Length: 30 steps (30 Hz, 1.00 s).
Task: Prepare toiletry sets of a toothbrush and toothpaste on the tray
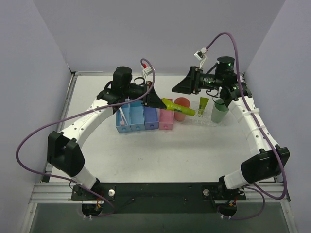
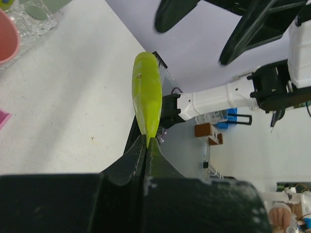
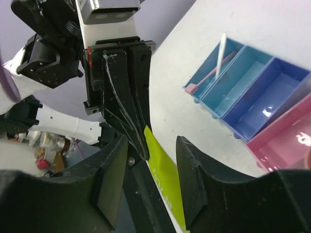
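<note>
My left gripper point(image 1: 158, 102) point(image 2: 147, 141) is shut on the flat end of a lime-yellow toothpaste point(image 1: 178, 107) point(image 2: 146, 92), held in the air and pointing right over a red cup point(image 1: 182, 108). My right gripper point(image 1: 177, 88) point(image 3: 151, 145) is open just behind it. In the right wrist view that toothpaste point(image 3: 165, 184) shows between its fingers; contact cannot be told. A second toothpaste point(image 1: 203, 106) stands on the clear tray point(image 1: 206, 122) beside a green cup point(image 1: 219, 112). The toothbrush point(image 1: 122, 114) point(image 3: 218, 58) leans in the leftmost blue bin.
Three blue bins point(image 1: 137, 119) point(image 3: 252, 92) and a pink box point(image 1: 166, 119) point(image 3: 286, 141) stand in a row left of the tray. The red cup point(image 2: 5, 39) and the bumpy tray point(image 2: 34, 24) show at the top left of the left wrist view.
</note>
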Available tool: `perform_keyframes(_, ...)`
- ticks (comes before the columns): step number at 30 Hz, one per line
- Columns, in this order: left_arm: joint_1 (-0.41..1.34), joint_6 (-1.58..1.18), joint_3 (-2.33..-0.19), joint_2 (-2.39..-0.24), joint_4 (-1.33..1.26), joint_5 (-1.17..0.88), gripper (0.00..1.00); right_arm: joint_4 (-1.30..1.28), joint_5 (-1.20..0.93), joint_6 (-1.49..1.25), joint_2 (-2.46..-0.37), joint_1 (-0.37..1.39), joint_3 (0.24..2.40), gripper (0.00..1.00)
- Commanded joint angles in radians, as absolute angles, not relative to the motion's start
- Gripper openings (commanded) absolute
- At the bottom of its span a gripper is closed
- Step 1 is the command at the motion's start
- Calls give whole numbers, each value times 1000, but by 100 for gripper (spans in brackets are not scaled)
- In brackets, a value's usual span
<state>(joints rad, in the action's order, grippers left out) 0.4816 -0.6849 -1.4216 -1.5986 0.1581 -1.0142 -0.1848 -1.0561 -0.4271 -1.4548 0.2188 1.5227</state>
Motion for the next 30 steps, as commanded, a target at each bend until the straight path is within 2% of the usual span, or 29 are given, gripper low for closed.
perform_keyframes(1, 518, -540, -1529, -1606, 275, -1072, 0, -203, -1133, -400, -1497, 281, 1586, 39)
perform_keyframes(17, 518, -604, -1522, -1611, 149, -1100, 0, -209, -1230, -440, -1511, 334, 1542, 28)
perform_keyframes(30, 511, -632, -1525, -1612, 101, -1114, 0, -210, -1229, -433, -1528, 341, 1534, 29)
